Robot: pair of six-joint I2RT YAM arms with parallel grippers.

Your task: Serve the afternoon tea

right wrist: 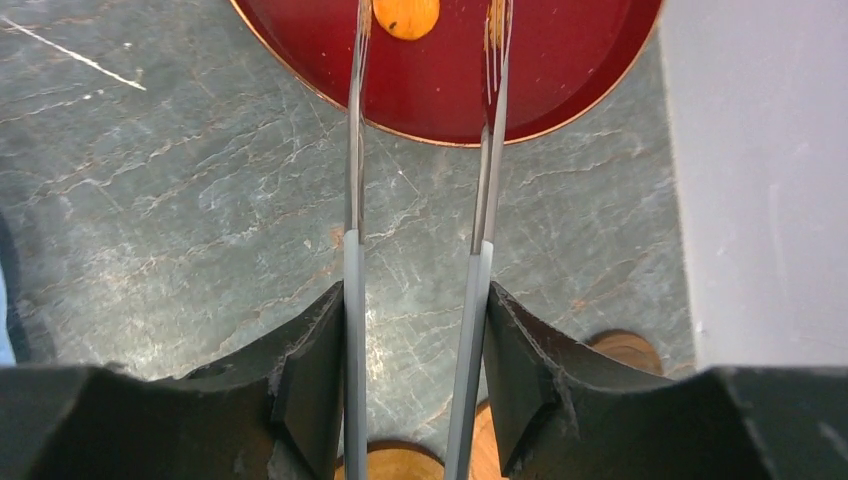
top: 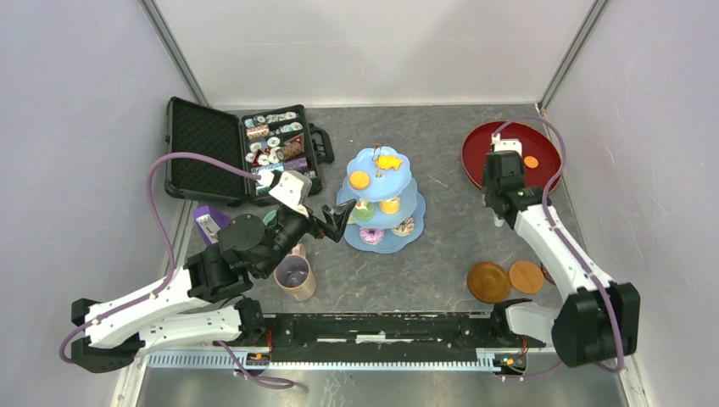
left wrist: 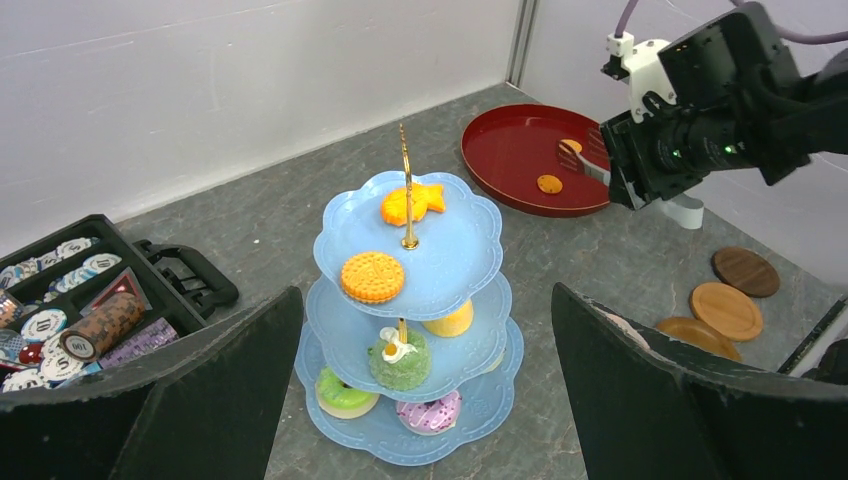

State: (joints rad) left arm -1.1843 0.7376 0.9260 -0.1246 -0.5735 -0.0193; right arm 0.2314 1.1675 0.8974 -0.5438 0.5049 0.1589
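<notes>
The pale-blue three-tier cake stand [top: 381, 199] [left wrist: 410, 260] stands mid-table with orange biscuits on top and small cakes and donuts on the lower tiers. My left gripper [top: 339, 222] [left wrist: 425, 295] is open, just left of the stand and facing it, with nothing between its fingers. My right gripper [top: 502, 174] [right wrist: 415, 300] is half open, holding metal tongs [right wrist: 352, 200]. The tongs' arms stand apart, with their tips over the round red tray [top: 483, 144] [right wrist: 560, 70]. An orange biscuit [top: 531, 162] [right wrist: 405, 15] lies on the tray beside the left tip.
A tan mug [top: 295, 278] stands under my left arm, with a green cup [top: 270, 218] partly hidden behind it. Brown coasters [top: 489, 281] [left wrist: 727, 310] lie at the near right. An open black case of poker chips [top: 203, 148] [left wrist: 90, 300] sits at the back left. Walls close both sides.
</notes>
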